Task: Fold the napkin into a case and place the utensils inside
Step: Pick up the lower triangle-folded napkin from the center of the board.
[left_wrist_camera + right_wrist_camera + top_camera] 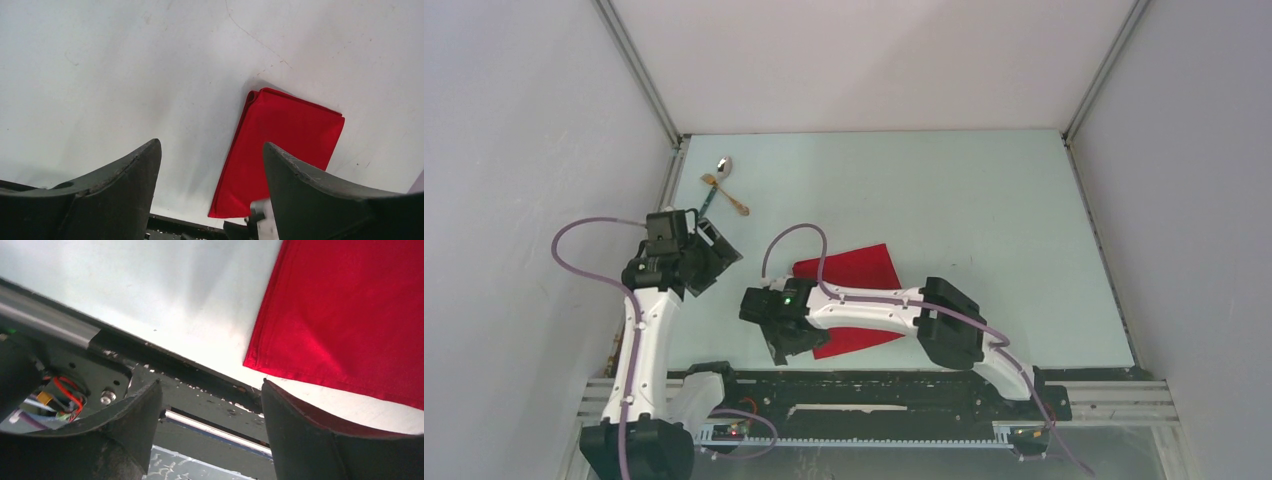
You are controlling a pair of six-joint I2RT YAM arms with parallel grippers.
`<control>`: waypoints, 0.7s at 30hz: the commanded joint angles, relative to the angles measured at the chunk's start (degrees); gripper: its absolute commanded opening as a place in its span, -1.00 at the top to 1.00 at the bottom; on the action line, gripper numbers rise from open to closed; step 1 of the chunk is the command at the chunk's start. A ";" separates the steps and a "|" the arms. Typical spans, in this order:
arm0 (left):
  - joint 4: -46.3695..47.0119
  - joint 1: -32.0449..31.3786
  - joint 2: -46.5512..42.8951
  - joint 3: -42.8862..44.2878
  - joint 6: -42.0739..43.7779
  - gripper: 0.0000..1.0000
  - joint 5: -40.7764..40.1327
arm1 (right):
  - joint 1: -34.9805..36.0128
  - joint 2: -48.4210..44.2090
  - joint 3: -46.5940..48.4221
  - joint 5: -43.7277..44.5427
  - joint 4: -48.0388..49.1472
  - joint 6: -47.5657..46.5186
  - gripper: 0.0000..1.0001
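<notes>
Left claw (211,144) and right claw (211,384) spread, empty, napkin (854,265) partly under right arm (874,306)

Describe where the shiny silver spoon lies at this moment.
In the top view, the shiny silver spoon lies near the far left corner of the table, beside the small gold fork, beyond the left arm's fingers.

A pale green table (984,200) sits between plain white walls (524,150).
</notes>
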 commanded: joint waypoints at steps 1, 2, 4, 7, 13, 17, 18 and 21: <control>-1.34 0.98 -2.28 2.42 0.24 -0.61 -0.45 | -0.89 2.77 2.97 0.73 -7.33 5.13 -0.52; -1.44 1.09 -2.48 2.50 0.81 -0.61 -1.00 | -0.96 2.92 3.04 0.73 -7.18 5.05 -0.47; -1.44 1.22 -2.72 2.53 1.60 -0.61 -2.29 | -1.43 3.07 3.18 0.55 -7.09 4.98 -0.39; -1.43 1.31 -2.53 2.68 2.80 -0.61 -3.21 | -2.39 3.22 2.99 0.12 -6.52 4.32 -0.38; -0.73 1.24 -2.23 2.31 3.40 -0.61 -2.54 | -4.13 4.50 2.93 -1.95 -6.06 3.50 -0.45; -0.27 1.29 -1.79 2.34 3.77 -0.61 -2.58 | -5.18 5.15 3.00 -3.41 -5.42 2.84 -0.42; -0.08 1.31 -1.58 2.28 3.76 -0.61 -2.49 | -5.32 5.29 2.97 -3.61 -5.30 2.83 -0.41; 0.15 1.35 -0.96 2.00 3.93 -0.61 -2.06 | -6.02 6.24 2.94 -4.95 -5.07 2.34 -0.34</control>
